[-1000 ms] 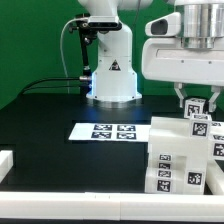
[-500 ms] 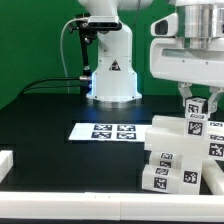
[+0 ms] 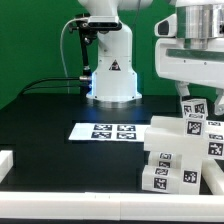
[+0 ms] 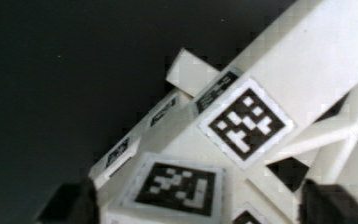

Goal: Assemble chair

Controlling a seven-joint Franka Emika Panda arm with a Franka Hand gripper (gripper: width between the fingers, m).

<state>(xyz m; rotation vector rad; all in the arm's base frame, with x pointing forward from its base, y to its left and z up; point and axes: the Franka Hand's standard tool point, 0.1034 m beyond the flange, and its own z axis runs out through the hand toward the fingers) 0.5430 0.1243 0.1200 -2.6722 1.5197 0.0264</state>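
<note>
Standing at the exterior view's right on the black table, the chair is a stacked cluster of tagged white pieces — just beside the marker board. Above it, the fingers are part open at its top piece.

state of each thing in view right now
chair parts: white tagged pieces stacked together at the exterior view's right, not a finished chair
hand: low over the top of the stack, part open
marker board: flat on the table, untouched
</note>
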